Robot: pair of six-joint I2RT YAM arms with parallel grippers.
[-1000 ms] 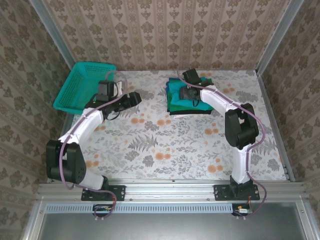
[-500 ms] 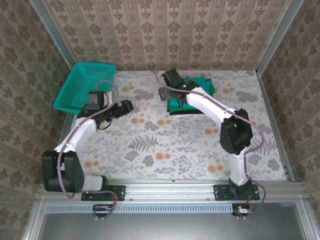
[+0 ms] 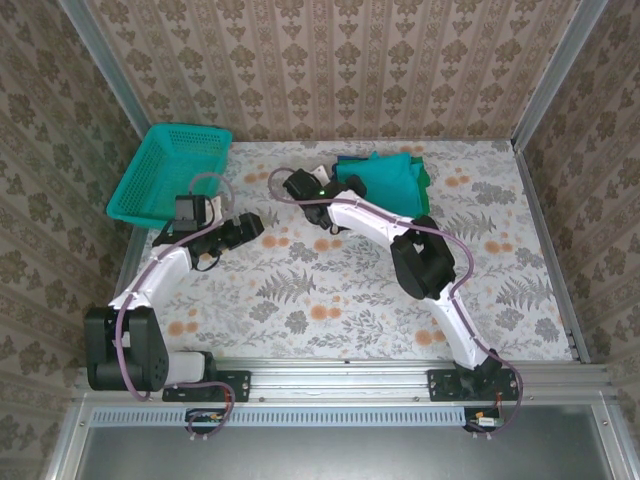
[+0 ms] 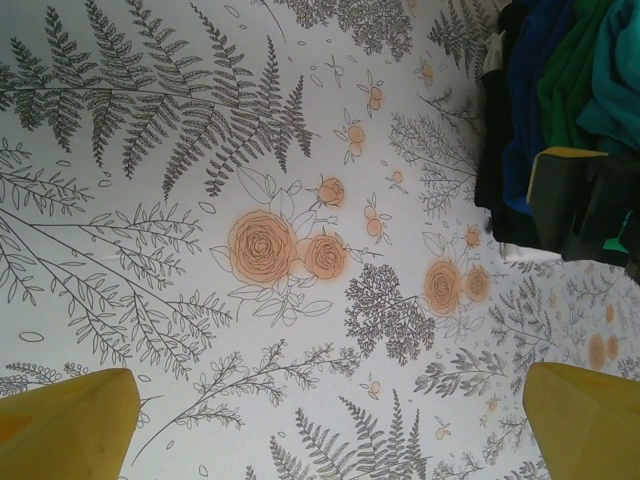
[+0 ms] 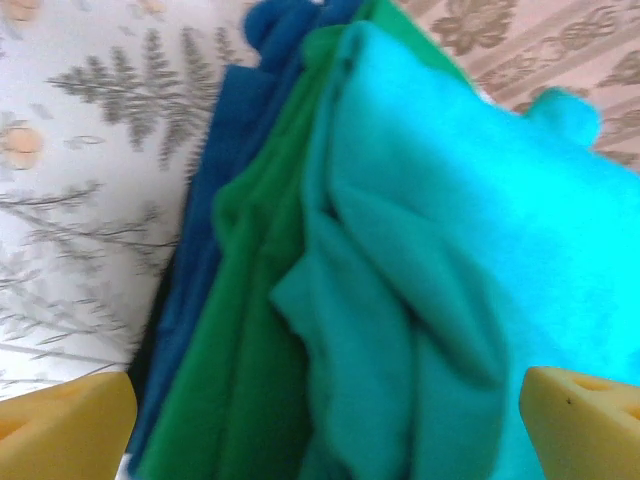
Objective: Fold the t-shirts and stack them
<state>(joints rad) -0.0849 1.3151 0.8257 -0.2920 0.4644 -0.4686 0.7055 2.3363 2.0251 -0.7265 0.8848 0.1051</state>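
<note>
The t-shirts (image 3: 388, 178) lie folded in one stack at the far middle of the flowered surface (image 3: 330, 290), close to the back wall. Teal is on top, with green, blue and black edges showing beneath it.

The right end effector (image 3: 325, 182) sits just beside the stack's left edge and faces it. In its wrist view the fingertips stand wide apart at the bottom corners, and the end effector (image 5: 325, 420) holds nothing. The layered edges of the t-shirts (image 5: 400, 260) rise close ahead of it, not between the tips.

The left end effector (image 3: 252, 222) hangs over bare surface left of the stack and apart from it, between the stack and the teal basket (image 3: 170, 170). In its wrist view the left end effector (image 4: 325, 425) is spread wide and empty, with the t-shirts (image 4: 545, 80) at the upper right.
</note>
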